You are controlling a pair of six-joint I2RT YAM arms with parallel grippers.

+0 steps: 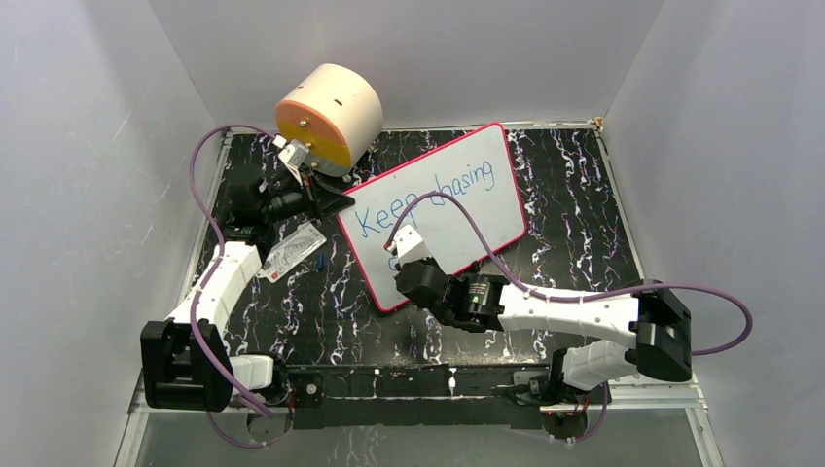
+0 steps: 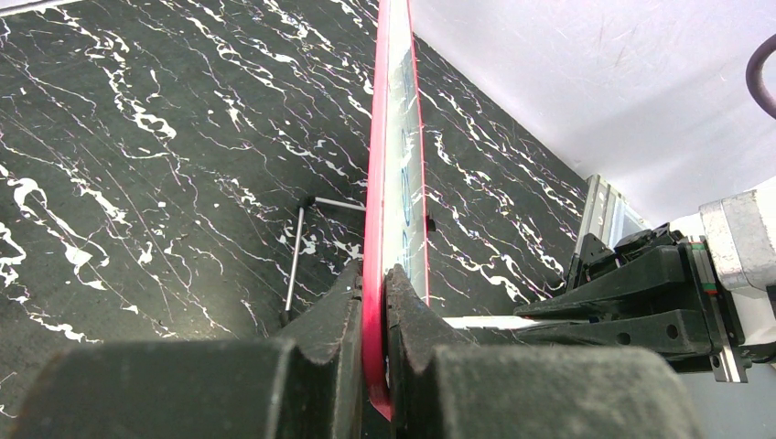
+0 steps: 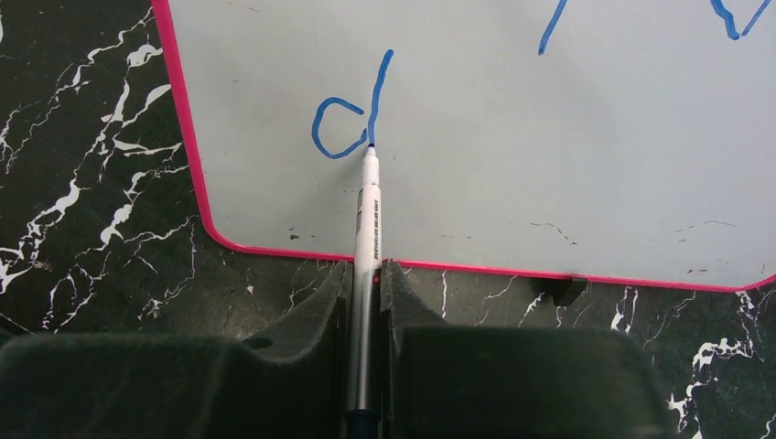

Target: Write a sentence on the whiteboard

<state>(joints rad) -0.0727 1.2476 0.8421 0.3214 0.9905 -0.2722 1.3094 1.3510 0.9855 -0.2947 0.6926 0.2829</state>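
The whiteboard (image 1: 467, 209), white with a pink-red border, lies tilted on the table. Blue handwriting (image 1: 428, 195) reads "Keep chasing" on its top line. My left gripper (image 1: 336, 201) is shut on the board's left edge; the left wrist view shows the pink edge (image 2: 375, 274) clamped between the pads. My right gripper (image 3: 366, 274) is shut on a white marker (image 3: 368, 219). Its tip touches the board at a blue "d" (image 3: 352, 114) that starts the second line. In the top view my right gripper (image 1: 404, 255) hides that letter.
A cream and orange cylinder (image 1: 329, 117) lies at the back left. A small printed card (image 1: 292, 253) and a blue cap (image 1: 321, 261) lie left of the board. A thin metal rod (image 2: 295, 261) props up the board. White walls close in three sides.
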